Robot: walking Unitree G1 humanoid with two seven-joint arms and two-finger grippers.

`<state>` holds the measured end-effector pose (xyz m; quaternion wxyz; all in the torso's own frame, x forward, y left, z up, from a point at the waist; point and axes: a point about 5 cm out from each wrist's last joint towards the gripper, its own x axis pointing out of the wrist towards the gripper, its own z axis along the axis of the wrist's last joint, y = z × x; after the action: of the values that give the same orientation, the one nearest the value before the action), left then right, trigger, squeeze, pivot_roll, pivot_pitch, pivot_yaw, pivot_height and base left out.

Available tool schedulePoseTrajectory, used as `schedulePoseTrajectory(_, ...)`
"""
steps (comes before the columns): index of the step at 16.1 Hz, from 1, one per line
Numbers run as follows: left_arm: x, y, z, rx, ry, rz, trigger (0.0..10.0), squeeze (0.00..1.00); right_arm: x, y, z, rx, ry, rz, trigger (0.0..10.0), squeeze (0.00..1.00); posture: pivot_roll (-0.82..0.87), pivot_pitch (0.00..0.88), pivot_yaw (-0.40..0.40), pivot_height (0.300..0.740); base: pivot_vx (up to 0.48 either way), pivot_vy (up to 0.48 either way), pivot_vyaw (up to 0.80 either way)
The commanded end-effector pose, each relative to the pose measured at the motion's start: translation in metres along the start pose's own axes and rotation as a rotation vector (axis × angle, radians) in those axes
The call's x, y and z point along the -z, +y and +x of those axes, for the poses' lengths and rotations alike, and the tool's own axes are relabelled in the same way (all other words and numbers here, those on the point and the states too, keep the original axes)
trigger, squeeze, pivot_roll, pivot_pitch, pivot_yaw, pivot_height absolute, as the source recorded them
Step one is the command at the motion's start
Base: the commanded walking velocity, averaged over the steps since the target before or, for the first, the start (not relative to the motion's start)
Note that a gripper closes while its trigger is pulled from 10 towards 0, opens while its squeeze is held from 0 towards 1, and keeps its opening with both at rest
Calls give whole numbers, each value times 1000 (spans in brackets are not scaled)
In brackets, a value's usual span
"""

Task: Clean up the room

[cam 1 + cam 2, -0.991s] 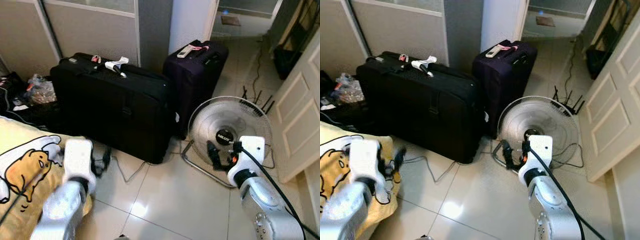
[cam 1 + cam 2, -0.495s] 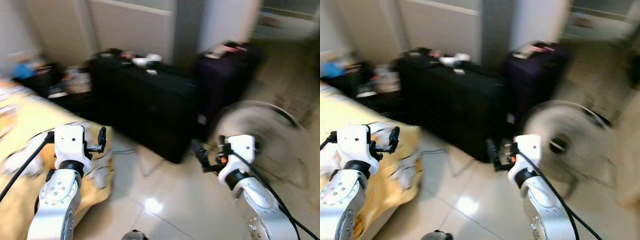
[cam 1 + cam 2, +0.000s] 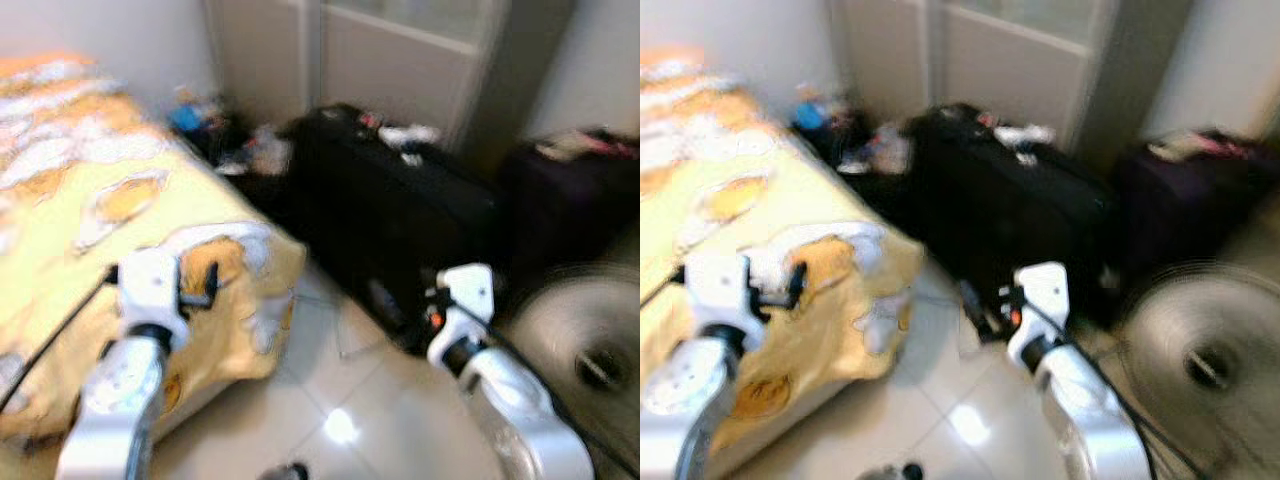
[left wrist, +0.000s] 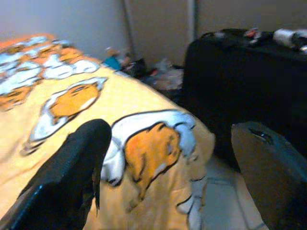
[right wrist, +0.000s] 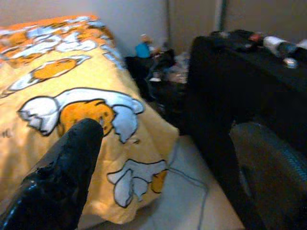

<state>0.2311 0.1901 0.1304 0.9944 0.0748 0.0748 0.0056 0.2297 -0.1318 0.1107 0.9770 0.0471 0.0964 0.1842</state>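
A bed (image 3: 90,220) covered by a yellow blanket (image 4: 72,143) printed with orange-and-white cartoon figures is seen just behind and to the left of the left end effector (image 3: 195,285). One corner of the blanket hangs down toward the pale tiled floor (image 3: 330,420). The left end effector is held over that corner, its two black fingers (image 4: 72,167) spread wide with nothing between them. In the left wrist view the printed blanket lies directly ahead between the fingers.

The right end effector (image 3: 985,305) is held high over the floor, to the right of the bed corner and just in front of a large black suitcase (image 3: 400,220). Its fingers (image 5: 62,177) are likewise set wide apart and carry nothing; in the right wrist view the blanket corner and the suitcase side appear between them.

Small white and red items (image 3: 405,135) rest on top of the black suitcase. Beyond the right end effector, further right, stands a dark purple suitcase (image 3: 570,195), and in front of it a floor fan (image 3: 585,340) with a round wire guard. A heap of small clutter (image 3: 225,140) lies on the floor between the bed and the black suitcase, against grey sliding panels (image 3: 400,50). The head views are blurred.
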Motion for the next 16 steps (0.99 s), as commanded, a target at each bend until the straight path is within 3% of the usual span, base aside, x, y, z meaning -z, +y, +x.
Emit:
schedulePoseTrajectory(1,0,-1,0,-1,-4,11,10000,0,-2,-5,-1,40,-6,0,10000,0,37,0,20,740,0,0,800)
schedulePoseTrajectory(3,-3,0,1,-8,-18,57,10000,0,-3,-7,0,51,-17,29,10000,0,32,0,24,740,0,0,800)
schedulePoseTrajectory(5,-4,-3,0,22,-36,50,10000,0,-3,-4,0,25,-13,31,10000,0,32,0,23,740,0,0,800)
schedulePoseTrajectory(12,-3,-2,0,44,-34,52,10000,0,3,2,4,7,6,48,10000,0,40,0,31,740,401,0,800)
schedulePoseTrajectory(14,-3,-1,1,45,-32,57,10000,0,3,-6,5,85,-8,131,10000,0,37,0,37,740,428,0,0)
schedulePoseTrajectory(15,-3,-1,1,47,-31,59,10000,0,3,-8,5,103,-6,98,10000,0,37,0,37,740,431,0,0)
schedulePoseTrajectory(16,-3,-1,1,49,-33,65,10000,0,1,-8,7,95,-21,131,10000,0,37,0,35,740,424,0,0)
